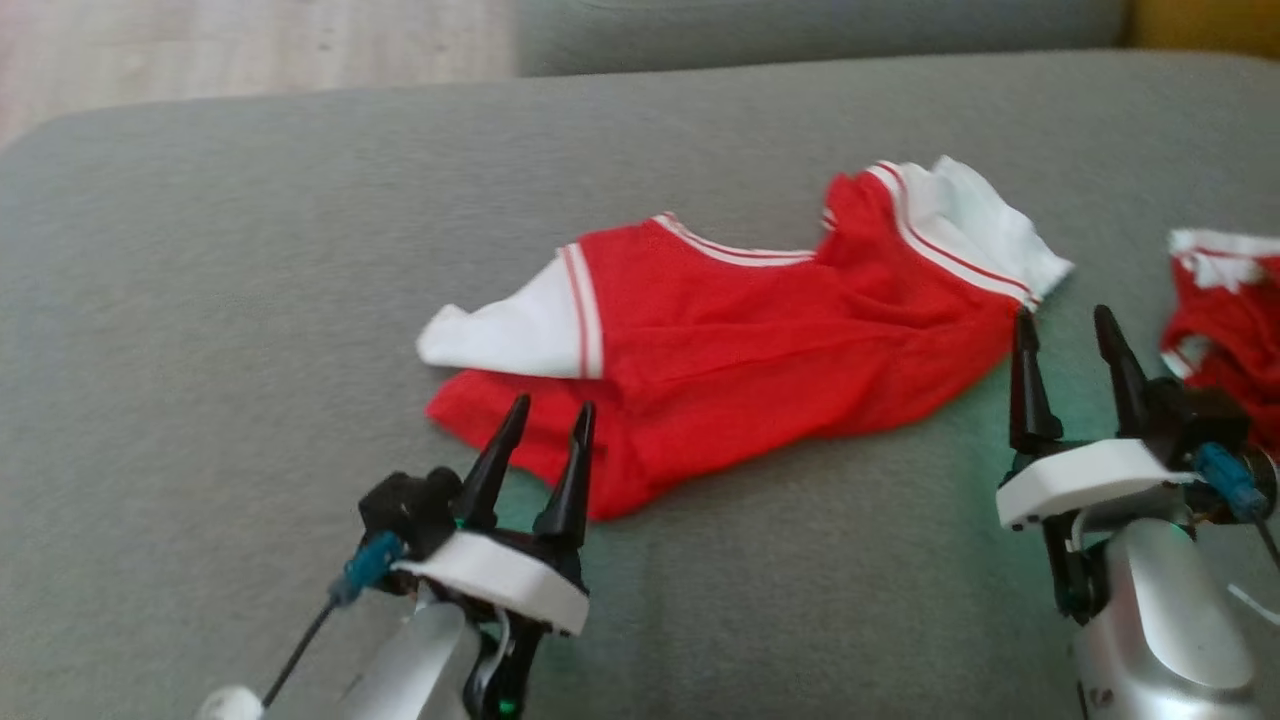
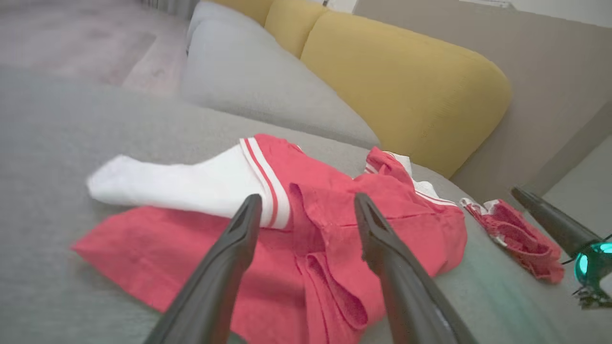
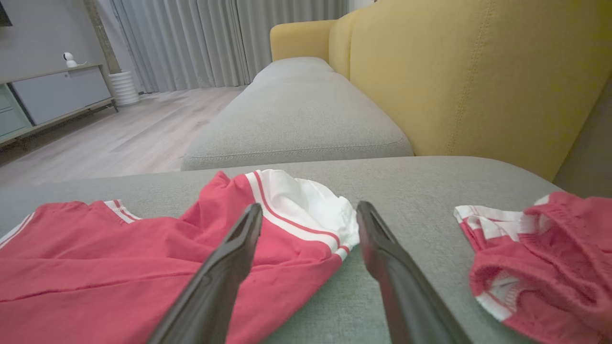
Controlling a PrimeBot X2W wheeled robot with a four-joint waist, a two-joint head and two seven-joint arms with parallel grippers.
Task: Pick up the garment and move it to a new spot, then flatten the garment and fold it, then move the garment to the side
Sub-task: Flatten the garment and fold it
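The left claw (image 1: 555, 404), spread and empty, hovers at the red garment (image 1: 740, 350); the right claw (image 1: 1062, 316), likewise spread, beside its sleeve.

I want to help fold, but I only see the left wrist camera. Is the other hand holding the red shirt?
Observer: No. The right hand is open and holds nothing. It points at the shirt's white sleeve on its own side.
Operator: What's way behind that sleeve?
Observer: Across the room, a low grey cabinet stands against the wall.
Operator: Is anything on it?
Observer: A little white gadget sits on top. It looks like a home security camera.
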